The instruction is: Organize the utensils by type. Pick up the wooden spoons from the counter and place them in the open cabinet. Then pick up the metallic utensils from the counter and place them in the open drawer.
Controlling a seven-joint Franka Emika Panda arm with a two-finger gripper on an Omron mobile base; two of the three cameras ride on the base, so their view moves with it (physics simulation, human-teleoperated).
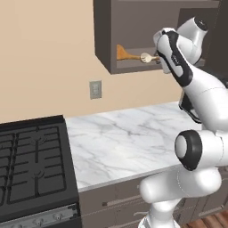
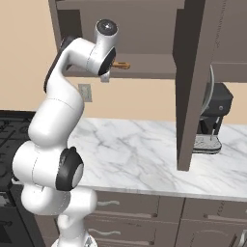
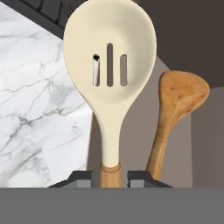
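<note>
Two wooden spoons (image 3: 177, 113): gripper (image 3: 110, 175) clamps the slotted, pale-bowled one (image 3: 109, 70).

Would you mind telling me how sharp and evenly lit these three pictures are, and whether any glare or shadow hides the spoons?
Hand view: crisp, the slotted spoon evenly lit without glare, the brown spoon clear beside it. Left base view: slightly soft, the cabinet interior shaded, both spoons small but visible. Right base view: sharp, flat light, the arm covers most of the spoon.
</note>
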